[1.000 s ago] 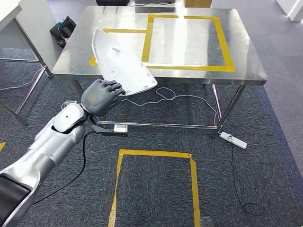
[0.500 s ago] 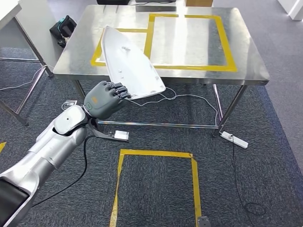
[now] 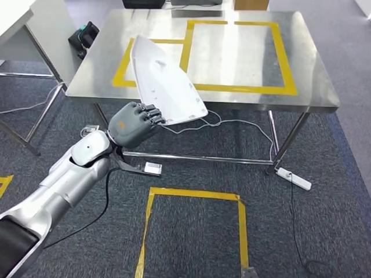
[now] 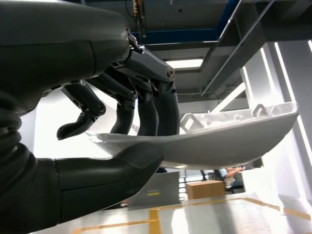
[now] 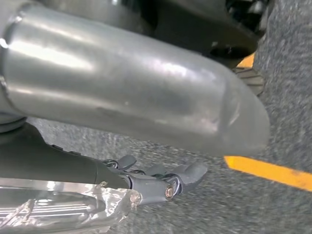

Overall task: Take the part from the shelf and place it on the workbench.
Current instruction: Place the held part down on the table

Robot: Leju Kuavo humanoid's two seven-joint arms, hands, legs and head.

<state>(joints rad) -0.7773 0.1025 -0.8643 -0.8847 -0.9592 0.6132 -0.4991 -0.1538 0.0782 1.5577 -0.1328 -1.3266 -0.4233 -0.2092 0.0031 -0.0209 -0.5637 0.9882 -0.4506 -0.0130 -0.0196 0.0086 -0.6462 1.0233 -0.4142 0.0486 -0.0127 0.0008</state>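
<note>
The stainless steel workbench, marked with yellow tape rectangles, stands on dark grey carpet. A yellow tape square lies on the floor before it. The silver left arm reaches forward. The left hand grips the white curved plastic panel part by its near edge, thumb beneath, fingers above, over the workbench's front edge. The right hand is open and empty.
</note>
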